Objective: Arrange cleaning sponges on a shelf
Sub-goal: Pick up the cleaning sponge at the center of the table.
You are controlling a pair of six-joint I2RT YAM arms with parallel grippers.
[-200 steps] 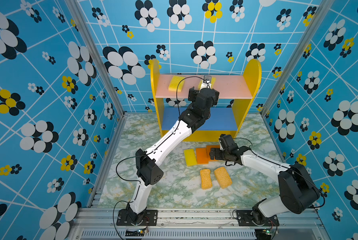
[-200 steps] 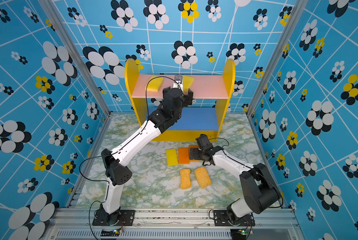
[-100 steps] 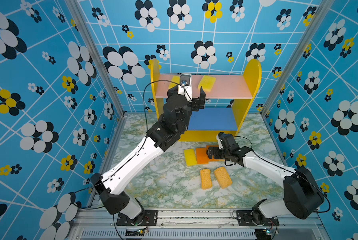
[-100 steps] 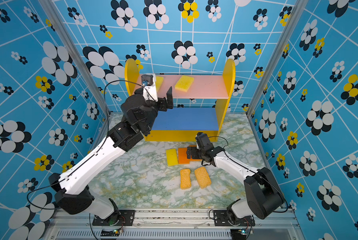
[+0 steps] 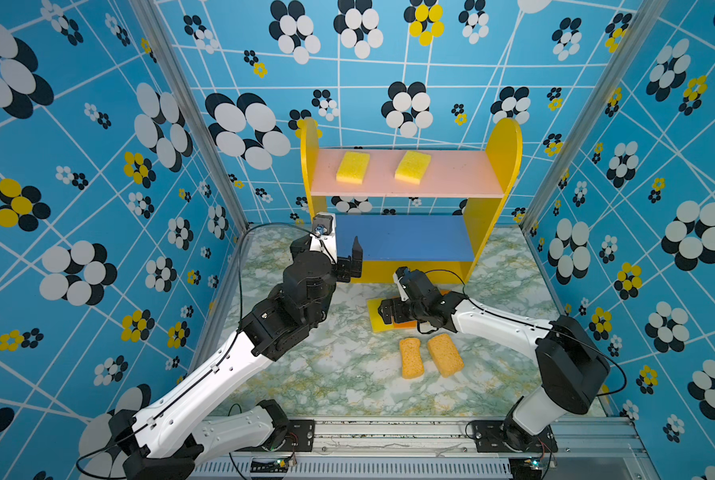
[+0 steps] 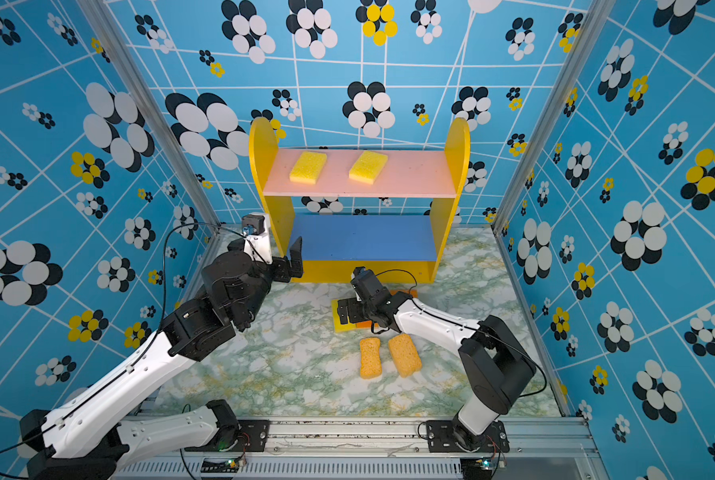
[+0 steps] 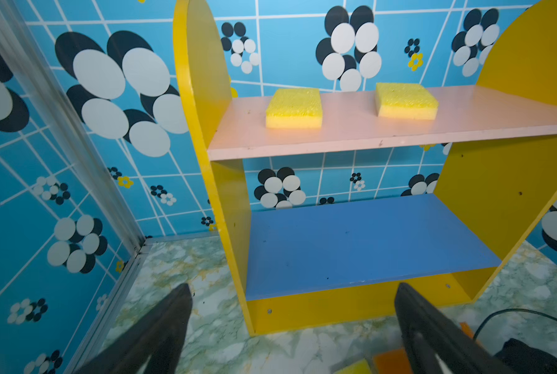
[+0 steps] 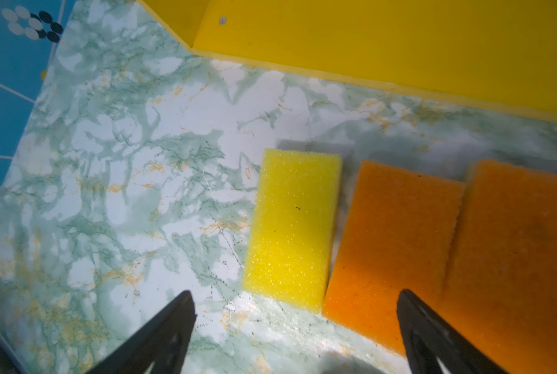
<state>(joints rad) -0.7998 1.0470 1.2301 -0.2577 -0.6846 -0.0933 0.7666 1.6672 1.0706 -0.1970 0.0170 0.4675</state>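
Yellow shows twice on the pink upper board of the shelf (image 5: pixel 405 189): the two shelved yellow sponges (image 5: pixel 352 167) (image 5: pixel 412 166) lie apart, one to the left, one at about the board's middle. A second ago the left arm reached up over that board and hid part of it; now it has drawn back and down, and the left gripper (image 5: pixel 343 253) hovers empty by the shelf's left side panel, level with the bare blue lower board (image 6: pixel 364 237), jaws spread wide. The sponge nearer the middle has stayed where it was set.

On the marble floor (image 5: pixel 347 374) before the shelf lie a third yellow sponge (image 8: pixel 293 226) and, beside it, two orange sponges (image 8: pixel 390 239) (image 8: pixel 513 246), edges close together. The right gripper (image 8: pixel 296 311) has shifted leftward along this row and now hangs low over the yellow one, fingers parted, holding nothing. Nearer the rail, two tan sponges (image 5: pixel 411 357) (image 5: pixel 445 354) lie side by side, unmoved.
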